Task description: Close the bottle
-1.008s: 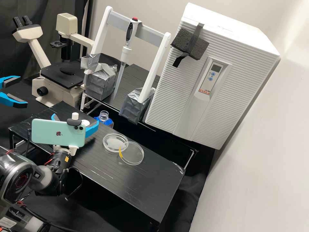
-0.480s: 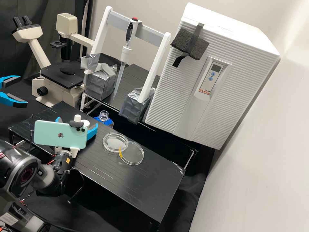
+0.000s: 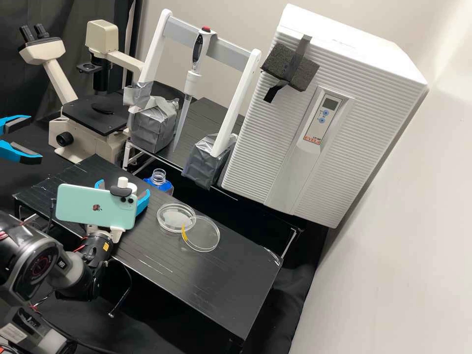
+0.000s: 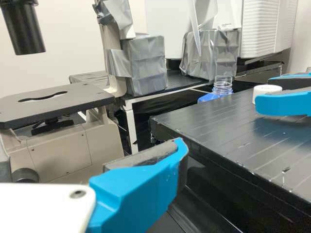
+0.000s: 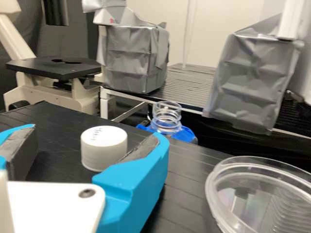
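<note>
Right pincer: the right pincer [image 5: 90, 138] is sitting released, low over the black slatted desk [image 3: 206, 275], with its two blue fingers [image 5: 141, 165] standing on both sides of the small white round screw cap [image 5: 103, 145]. I am judging that it is placed so in order to clench on the cap next.
Cap: it is resting flat on the desk near the far edge, and nothing is gripping it yet.
Bottle: the clear plastic bottle with a blue lower part [image 5: 166, 119] is standing upright just behind the desk edge, on a lower level. Its threaded neck is standing open, waiting for the cap.
Bottle content: I cannot tell whether the blue is liquid or the wall itself.
Left pincer: the left pincer [image 3: 29, 138] is hanging released and grasping nothing, well apart at the side.
Dishes: two clear round petri dishes [image 3: 176, 216] are lying near the cap and overlapping; a small yellow mark is showing where they are meeting.
</note>
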### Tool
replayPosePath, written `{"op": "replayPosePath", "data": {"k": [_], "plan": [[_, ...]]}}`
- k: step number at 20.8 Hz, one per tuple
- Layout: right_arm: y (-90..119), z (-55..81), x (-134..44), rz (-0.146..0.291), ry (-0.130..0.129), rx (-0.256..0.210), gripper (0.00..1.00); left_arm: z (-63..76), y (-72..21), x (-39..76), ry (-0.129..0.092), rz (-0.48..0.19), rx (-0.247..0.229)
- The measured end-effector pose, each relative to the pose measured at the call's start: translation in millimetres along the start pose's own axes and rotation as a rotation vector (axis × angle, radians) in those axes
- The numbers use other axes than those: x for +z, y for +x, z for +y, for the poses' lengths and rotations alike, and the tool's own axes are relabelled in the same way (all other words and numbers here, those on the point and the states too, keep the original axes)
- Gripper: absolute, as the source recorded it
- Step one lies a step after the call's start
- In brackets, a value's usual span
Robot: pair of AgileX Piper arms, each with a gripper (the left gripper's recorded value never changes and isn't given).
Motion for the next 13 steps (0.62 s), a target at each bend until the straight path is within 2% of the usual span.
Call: {"op": "replayPosePath", "data": {"k": [13], "plan": [[1.7,1.9,-0.7,0.005,-0.003,0.006,0.0,2.8,3.1,-3.5,0.006,0.001,0.007]]}}
